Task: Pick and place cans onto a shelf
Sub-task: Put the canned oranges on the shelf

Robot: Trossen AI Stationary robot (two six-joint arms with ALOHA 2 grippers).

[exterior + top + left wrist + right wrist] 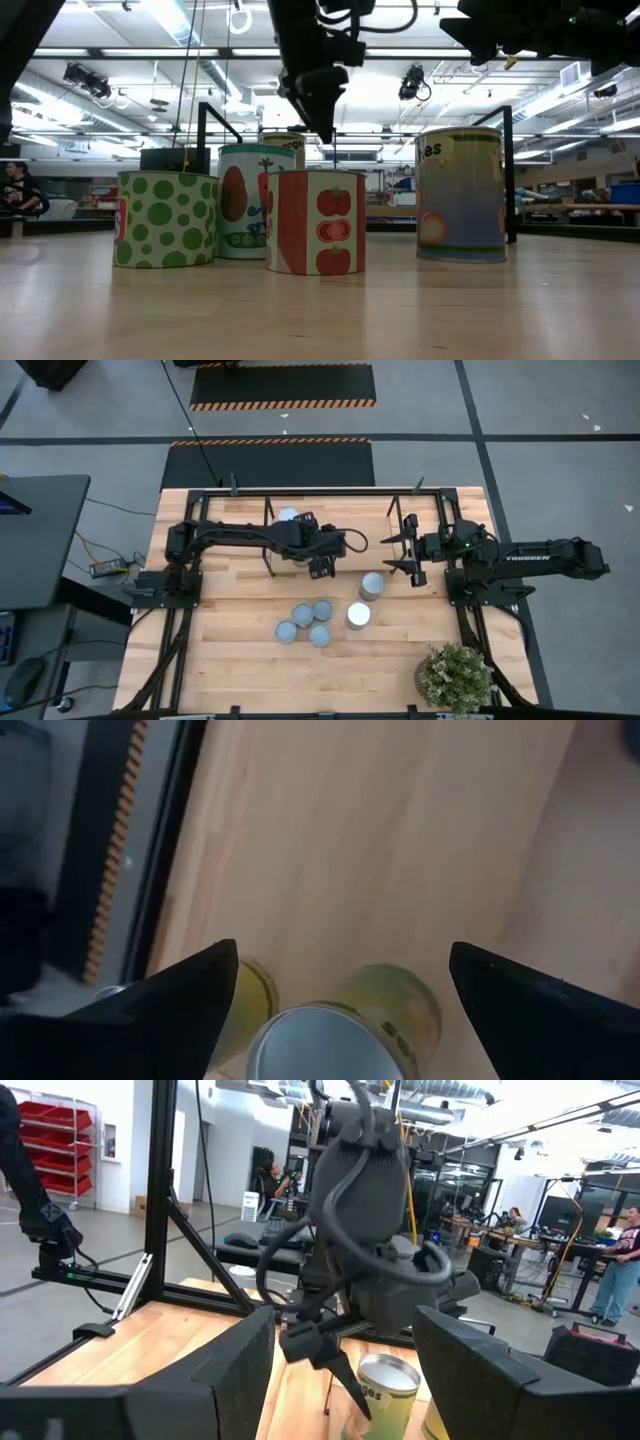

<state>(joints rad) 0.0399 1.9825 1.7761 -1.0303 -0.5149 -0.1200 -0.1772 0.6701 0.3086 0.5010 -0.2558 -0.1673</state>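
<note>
We have the wooden table (240, 670) laid out below us, and at its far side the shelf (330, 490), a low frame of thin dark rods standing on the boards. Two cans (288, 514) already sit inside that frame.

Our left arm reaches across from the left, and its left gripper (322, 567) hangs above the shelf close to a can there, fingers spread wide with nothing between them. Our right arm waits near the table's right edge, its right gripper (410, 547) also parted and empty, pointing toward the middle.

Six cans stand upright on the open table. Four of them (306, 625) huddle together, nearly touching, and two slightly wider ones (371, 586) stand just beside that group toward the right. From table height we read their printed paper labels: green dots (166, 219), a red tomato pattern (316, 221), and a yellowish one (459, 196).

We judge these cans rigid, so a firm squeeze should not dent them. Their round sides look smooth, so they could slip. We would take each one across the middle of its body, fingers on opposite sides, below the rim. In the tight group the neighbours leave little room for fingers, so the two wider cans offer the easier first hold.

A potted plant (455, 677) sits at the near right corner, well apart from the work.
</note>
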